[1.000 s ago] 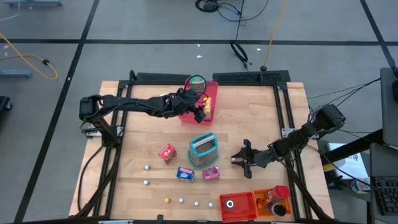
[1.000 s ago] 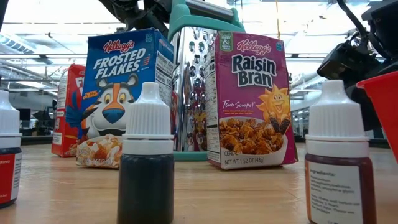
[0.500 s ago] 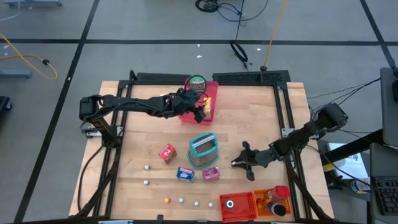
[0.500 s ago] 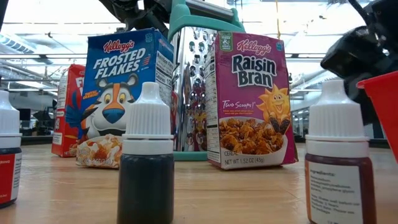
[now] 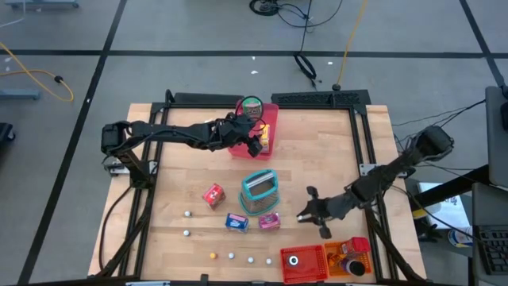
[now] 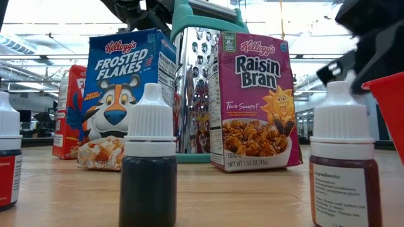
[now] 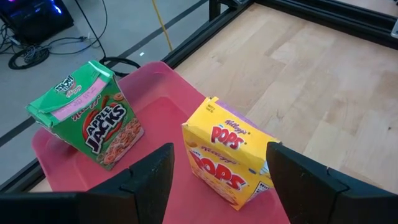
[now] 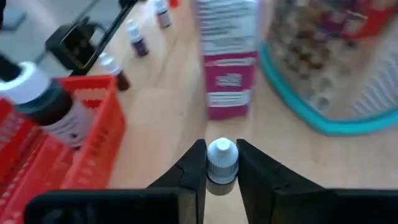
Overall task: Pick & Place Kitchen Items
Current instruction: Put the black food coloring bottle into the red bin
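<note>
Right gripper (image 8: 221, 163) pinches a small white-capped bottle (image 8: 221, 160) just beside the red bin (image 8: 74, 140).

From above, the right gripper (image 5: 307, 214) sits between the pink box (image 5: 270, 222) and the red bin (image 5: 302, 262), with bare table around it; the left gripper (image 5: 255, 141) hangs over the pink tray (image 5: 271, 111) at the far edge. At table height, bottles (image 6: 148, 154) stand before the Frosted Flakes (image 6: 126, 94) and Raisin Bran (image 6: 252, 101) boxes. The left wrist view shows part-open jaws above the Pops box (image 7: 227, 152) and Apple Jacks box (image 7: 93, 118) lying in the tray. In the right wrist view the fingers clamp the bottle's cap: likely light, hard and smooth, so it may slip or swivel; the bin's wall is near.
</note>
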You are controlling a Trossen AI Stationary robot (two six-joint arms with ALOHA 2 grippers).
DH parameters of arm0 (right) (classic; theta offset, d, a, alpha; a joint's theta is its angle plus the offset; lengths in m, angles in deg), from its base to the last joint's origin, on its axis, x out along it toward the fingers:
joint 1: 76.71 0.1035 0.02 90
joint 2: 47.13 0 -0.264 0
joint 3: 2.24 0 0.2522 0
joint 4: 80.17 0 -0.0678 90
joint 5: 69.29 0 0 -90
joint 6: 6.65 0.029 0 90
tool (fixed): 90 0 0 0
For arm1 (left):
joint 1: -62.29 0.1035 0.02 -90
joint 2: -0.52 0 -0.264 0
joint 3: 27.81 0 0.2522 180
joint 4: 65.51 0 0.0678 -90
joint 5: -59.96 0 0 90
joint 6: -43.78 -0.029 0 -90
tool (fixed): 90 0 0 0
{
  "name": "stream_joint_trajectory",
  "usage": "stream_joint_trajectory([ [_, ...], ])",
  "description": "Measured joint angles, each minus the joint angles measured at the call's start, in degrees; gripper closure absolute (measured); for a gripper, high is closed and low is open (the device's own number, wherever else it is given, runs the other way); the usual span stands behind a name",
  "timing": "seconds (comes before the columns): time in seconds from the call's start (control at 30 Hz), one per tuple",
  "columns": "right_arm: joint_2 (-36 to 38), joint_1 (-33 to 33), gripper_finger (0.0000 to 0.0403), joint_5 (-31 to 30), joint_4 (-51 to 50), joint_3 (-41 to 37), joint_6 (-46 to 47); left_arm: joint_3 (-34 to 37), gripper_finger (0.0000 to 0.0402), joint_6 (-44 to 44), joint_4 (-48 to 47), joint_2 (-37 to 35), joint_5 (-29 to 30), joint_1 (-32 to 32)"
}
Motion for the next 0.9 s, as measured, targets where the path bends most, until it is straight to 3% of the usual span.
stream_joint_trajectory([
  [0.23, 0.0, 6.1, 0.0346, -0.3, -3.1, 5.5, -3.0, 0.0, 0.0144, 0.7, 0.0, 0.0, 0.0, 0.0],
  [0.5, -0.5, 13.8, 0.0346, -10.5, -0.3, 5.9, 1.4, 0.0, 0.0144, 0.8, 0.0, 0.0, 0.0, 0.0],
  [0.67, -2.7, 16.7, 0.0346, -10.8, 3.8, 6.7, 1.5, 0.0, 0.0144, 1.1, 0.0, 0.0, 0.0, 0.0],
  [0.9, -9.0, 18.0, 0.0346, -10.4, 0.5, 12.6, 1.2, 0.0, 0.0144, 1.5, 0.0, 0.0, 0.0, 0.0],
])
